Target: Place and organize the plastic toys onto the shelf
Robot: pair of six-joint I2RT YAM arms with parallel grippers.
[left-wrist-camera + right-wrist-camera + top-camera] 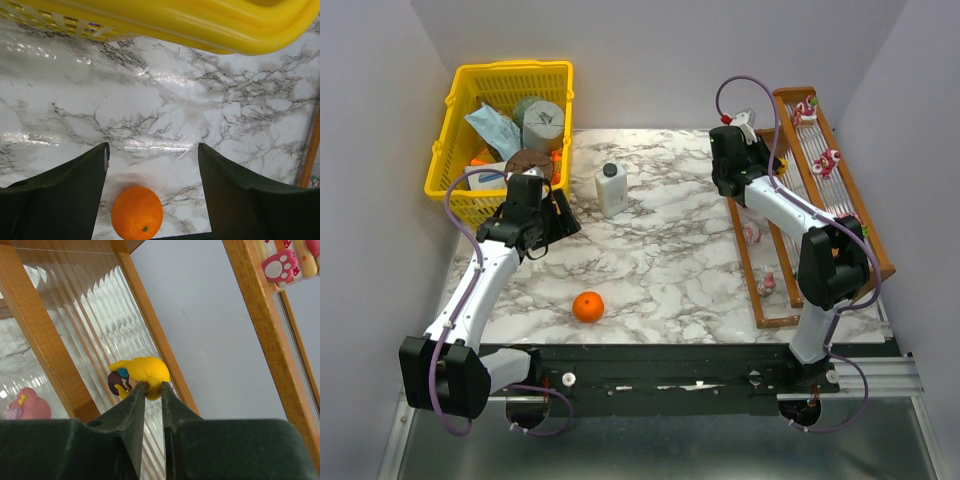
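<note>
Five plastic toys [827, 160], one shelf [868, 235], one orange ball [587, 306], one white bottle [611, 188], one yellow basket [510, 68].

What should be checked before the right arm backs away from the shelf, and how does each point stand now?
1. The yellow toy is over the rods of the shelf: ok.
2. The right gripper is clear of the yellow toy: cannot tell; its fingers stand narrowly apart, tips at the toy.
3. The yellow toy rests steadily: cannot tell.
4. The far red toy and the near red toy sit on the top tier: ok.
5. The left gripper is open and empty: ok.
6. The orange ball is apart from the shelf: ok.
</note>
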